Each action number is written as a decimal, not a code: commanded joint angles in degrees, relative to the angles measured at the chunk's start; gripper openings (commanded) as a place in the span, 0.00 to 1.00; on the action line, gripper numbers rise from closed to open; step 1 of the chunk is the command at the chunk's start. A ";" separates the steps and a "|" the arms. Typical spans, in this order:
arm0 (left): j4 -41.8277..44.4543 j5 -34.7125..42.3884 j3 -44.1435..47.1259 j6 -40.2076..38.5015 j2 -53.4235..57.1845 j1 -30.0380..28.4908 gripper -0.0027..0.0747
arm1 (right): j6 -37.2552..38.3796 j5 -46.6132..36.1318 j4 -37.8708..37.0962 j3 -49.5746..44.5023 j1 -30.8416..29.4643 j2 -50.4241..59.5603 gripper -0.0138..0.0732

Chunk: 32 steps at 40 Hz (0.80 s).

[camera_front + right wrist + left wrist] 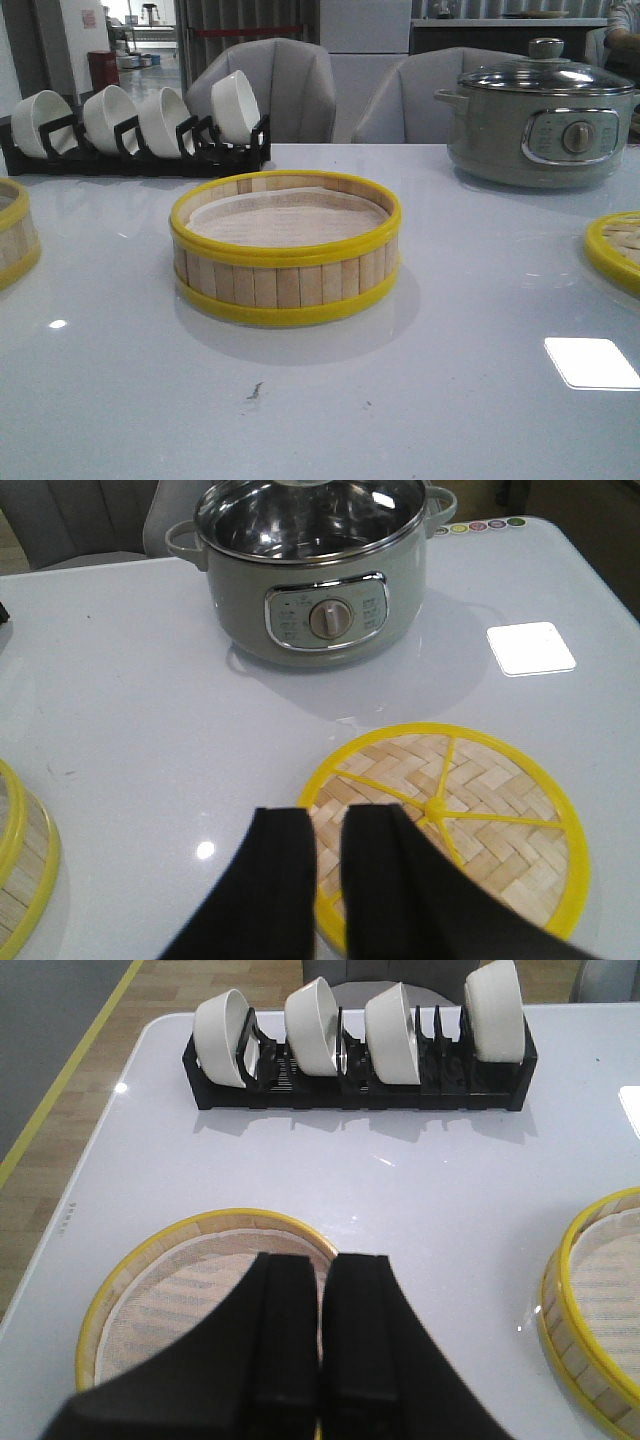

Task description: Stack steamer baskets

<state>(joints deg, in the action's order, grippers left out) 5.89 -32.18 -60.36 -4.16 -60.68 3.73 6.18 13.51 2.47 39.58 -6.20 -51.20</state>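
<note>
1. One steamer basket sits at centre frame on the table
2. Second basket peeks in at the left edge
3. Left gripper is clenched, empty, above it
4. Right gripper nearly closed, empty, over the woven lid

Low front view across table, wrist views looking down, sharing central steamer basket

dining room, bowl rack, chairs

A glossy white table is seen; a steamer basket is set at its centre; a second basket lies at the left edge; a woven lid, an electric pot and a black bowl rack are also carried.
</note>
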 commanded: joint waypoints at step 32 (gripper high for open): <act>0.29 8.27 -8.06 0.04 -33.28 -0.22 0.60 | -0.42 -0.51 -0.17 2.40 0.19 0.42 0.67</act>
<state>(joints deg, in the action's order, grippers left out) 6.66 -27.68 -64.96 -4.16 -93.64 3.73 6.18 16.91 2.47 39.58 -6.20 -51.20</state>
